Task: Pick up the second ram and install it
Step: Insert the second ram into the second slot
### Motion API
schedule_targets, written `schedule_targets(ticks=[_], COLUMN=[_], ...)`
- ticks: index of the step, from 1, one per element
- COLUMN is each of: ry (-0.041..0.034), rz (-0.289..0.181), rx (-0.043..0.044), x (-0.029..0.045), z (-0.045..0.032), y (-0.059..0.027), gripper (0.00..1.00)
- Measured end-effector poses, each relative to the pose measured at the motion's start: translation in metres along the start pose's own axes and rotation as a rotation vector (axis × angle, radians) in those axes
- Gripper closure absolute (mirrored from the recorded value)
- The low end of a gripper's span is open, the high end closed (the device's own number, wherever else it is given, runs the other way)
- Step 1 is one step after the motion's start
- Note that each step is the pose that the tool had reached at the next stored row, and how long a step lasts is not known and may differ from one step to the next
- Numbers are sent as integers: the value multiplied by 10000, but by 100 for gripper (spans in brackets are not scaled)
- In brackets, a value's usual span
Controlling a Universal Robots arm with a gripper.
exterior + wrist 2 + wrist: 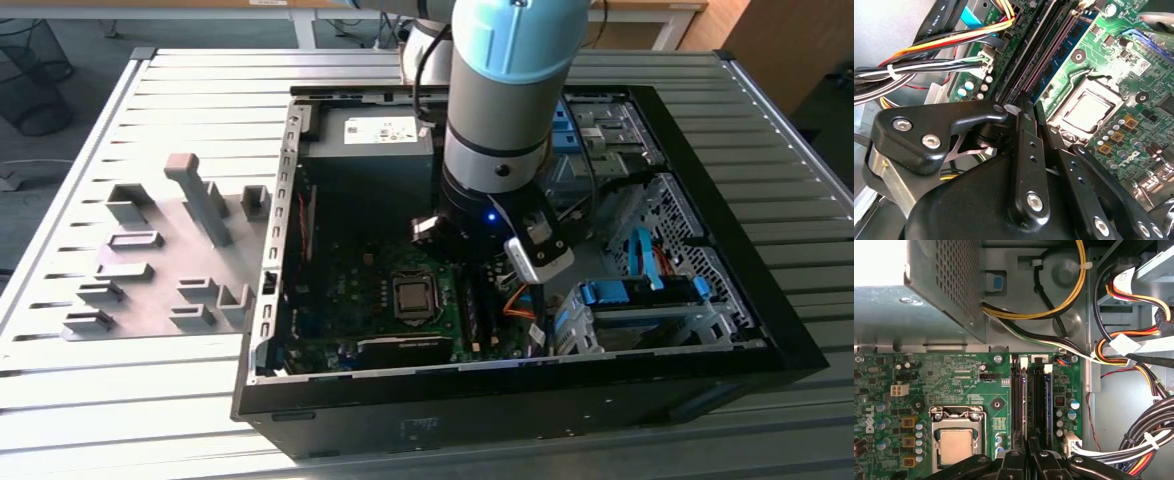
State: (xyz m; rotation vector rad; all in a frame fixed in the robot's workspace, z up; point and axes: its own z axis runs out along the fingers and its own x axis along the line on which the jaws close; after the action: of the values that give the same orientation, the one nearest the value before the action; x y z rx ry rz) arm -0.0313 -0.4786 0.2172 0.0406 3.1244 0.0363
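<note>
Gripper [1028, 452] over two memory slots [1029, 400]

pincer [1028, 460]: cut off by the first wrist view's edge, tips hidden among the memory slots [1030, 405]
second ram: cannot tell it from the slots
arm [514, 90]: upper part cut off in the exterior view

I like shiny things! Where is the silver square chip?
The silver square chip sits on the green board in the first wrist view, beside the long memory slots near the gripper.
</note>
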Motion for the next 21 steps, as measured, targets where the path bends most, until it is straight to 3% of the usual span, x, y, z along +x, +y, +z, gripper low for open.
schedule_targets(ticks=[21], ry=[22], rz=[-41], rx=[21], x=[-20], z=[41], y=[-2], gripper=[86])
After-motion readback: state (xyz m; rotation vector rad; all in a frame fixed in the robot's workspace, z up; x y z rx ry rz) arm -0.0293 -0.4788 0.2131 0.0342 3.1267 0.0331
